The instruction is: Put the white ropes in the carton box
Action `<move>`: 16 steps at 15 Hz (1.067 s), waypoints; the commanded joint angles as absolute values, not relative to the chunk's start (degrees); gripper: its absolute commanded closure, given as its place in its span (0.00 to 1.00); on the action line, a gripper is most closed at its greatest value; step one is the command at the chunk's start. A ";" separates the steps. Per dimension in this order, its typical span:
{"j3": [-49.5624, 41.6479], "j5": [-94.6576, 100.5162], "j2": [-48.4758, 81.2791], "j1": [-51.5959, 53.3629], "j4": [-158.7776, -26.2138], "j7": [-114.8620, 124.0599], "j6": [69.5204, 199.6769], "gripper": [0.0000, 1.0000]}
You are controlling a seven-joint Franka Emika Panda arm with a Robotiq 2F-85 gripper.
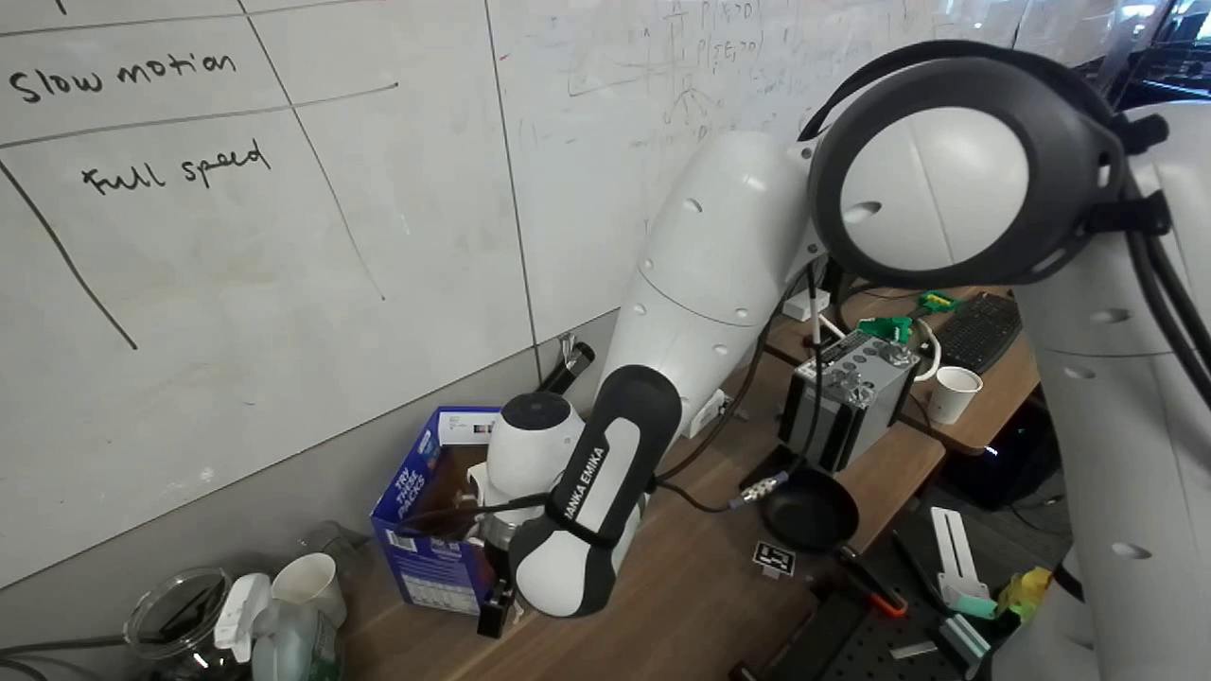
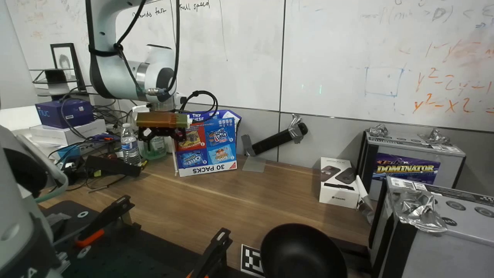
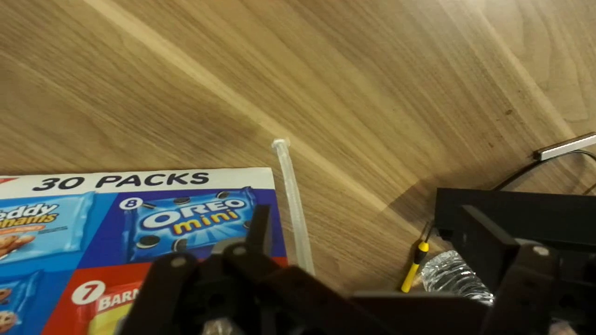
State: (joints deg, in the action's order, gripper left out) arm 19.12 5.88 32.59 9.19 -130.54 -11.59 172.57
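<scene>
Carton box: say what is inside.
Inside the carton box, an exterior view shows brown cardboard; the arm's wrist covers much of the rest, so anything lying there cannot be seen.

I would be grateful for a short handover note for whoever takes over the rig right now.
Gripper: open, nothing gripped, by an edge of the blue box.
Where things are: the blue box stands on the table, open at the top. An end of the white rope hangs down outside it; the rest is hidden, so how much lies inside cannot be told.
Done: not complete, with that end outside; anything already inside is unconfirmed.
To do: probably grip the hanging end, lift it into the blue box, then check that nothing trails out.
</scene>
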 commanded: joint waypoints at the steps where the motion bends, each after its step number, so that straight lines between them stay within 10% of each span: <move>1: 17.77 7.25 34.99 10.00 -126.92 -12.47 172.65 0.00; 16: 16.01 8.13 35.43 12.41 -125.54 -11.77 171.15 0.00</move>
State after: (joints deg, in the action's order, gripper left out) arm 16.79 7.32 35.21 11.55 -126.92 -12.03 172.15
